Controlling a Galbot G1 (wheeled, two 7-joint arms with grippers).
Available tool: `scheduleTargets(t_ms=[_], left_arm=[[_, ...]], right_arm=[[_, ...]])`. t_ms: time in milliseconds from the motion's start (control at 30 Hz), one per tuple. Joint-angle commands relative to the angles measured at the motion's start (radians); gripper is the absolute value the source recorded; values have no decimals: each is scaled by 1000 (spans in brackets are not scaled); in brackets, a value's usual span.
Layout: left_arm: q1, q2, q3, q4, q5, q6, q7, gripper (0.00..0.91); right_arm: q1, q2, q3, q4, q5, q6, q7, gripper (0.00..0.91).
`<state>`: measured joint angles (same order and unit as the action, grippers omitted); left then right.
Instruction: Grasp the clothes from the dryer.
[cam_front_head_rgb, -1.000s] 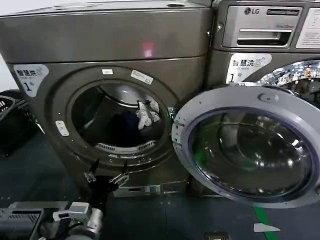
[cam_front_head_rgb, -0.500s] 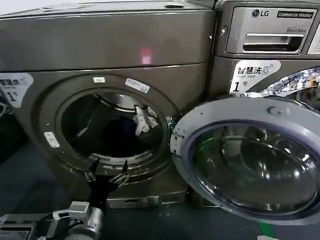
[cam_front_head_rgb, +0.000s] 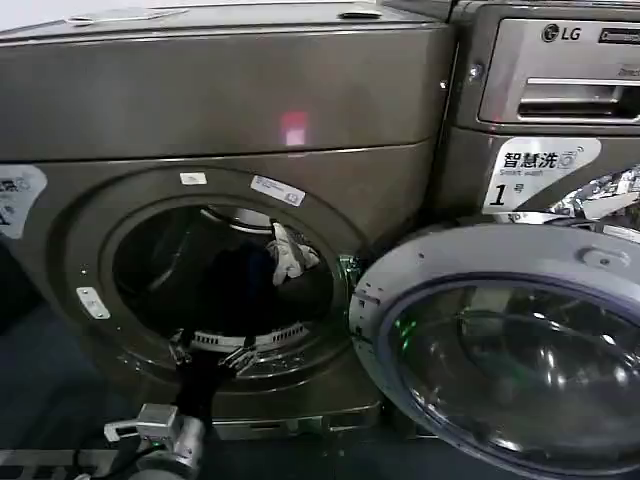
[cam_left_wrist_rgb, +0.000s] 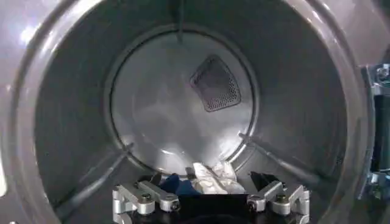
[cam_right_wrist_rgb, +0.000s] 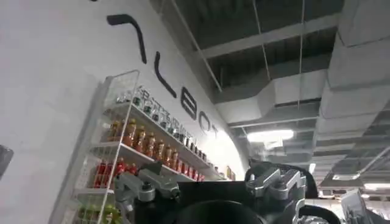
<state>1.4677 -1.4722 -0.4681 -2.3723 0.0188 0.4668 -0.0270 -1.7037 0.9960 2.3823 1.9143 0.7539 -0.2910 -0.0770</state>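
Two garments, the clothes (cam_left_wrist_rgb: 204, 178), lie on the drum floor of the dryer (cam_front_head_rgb: 200, 110), just beyond the left gripper (cam_front_head_rgb: 212, 356), whose jaws stand apart at the porthole's lower rim, holding nothing. Door (cam_front_head_rgb: 500, 340) already swung wide. Reach-in and grasp still left. Right gripper (cam_right_wrist_rgb: 210, 185) parked, aimed at a ceiling, jaws apart, idle

a: what's hard to make out here?
b: the clothes (cam_left_wrist_rgb: 204, 178) lie low in the dryer (cam_front_head_rgb: 230, 110) drum, and the left hand (cam_left_wrist_rgb: 210, 204) covers their near edge. the navy piece melts into shadow.
a: and the open door (cam_front_head_rgb: 500, 350)?
b: cut off by the head view's right and bottom edges. the right hand (cam_right_wrist_rgb: 213, 192) is cropped too.
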Motion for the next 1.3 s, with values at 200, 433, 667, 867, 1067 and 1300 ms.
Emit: scheduleTargets(t_ms=[200, 433, 667, 867, 1067, 1300], left_arm=[[-6, -2, 1, 2, -1, 1, 1, 907], [-19, -1, 4, 12, -2, -5, 1, 907], [-123, 24, 8, 83, -21, -20, -3, 907], [-338, 35, 21, 308, -36, -32, -20, 907], [-541, 17, 41, 569, -41, -58, -35, 907], [-813, 28, 55, 913, -29, -100, -29, 907]], right_arm=[[0, 0, 5, 3, -2, 3, 0, 907], [-4, 4, 15, 9, -6, 8, -2, 907], [-7, 8, 16, 17, -4, 19, -5, 907], [-19, 9, 29, 25, 0, 25, -5, 907], [-23, 7, 39, 25, 4, 28, -8, 907], [-24, 7, 42, 23, 5, 29, -8, 907]])
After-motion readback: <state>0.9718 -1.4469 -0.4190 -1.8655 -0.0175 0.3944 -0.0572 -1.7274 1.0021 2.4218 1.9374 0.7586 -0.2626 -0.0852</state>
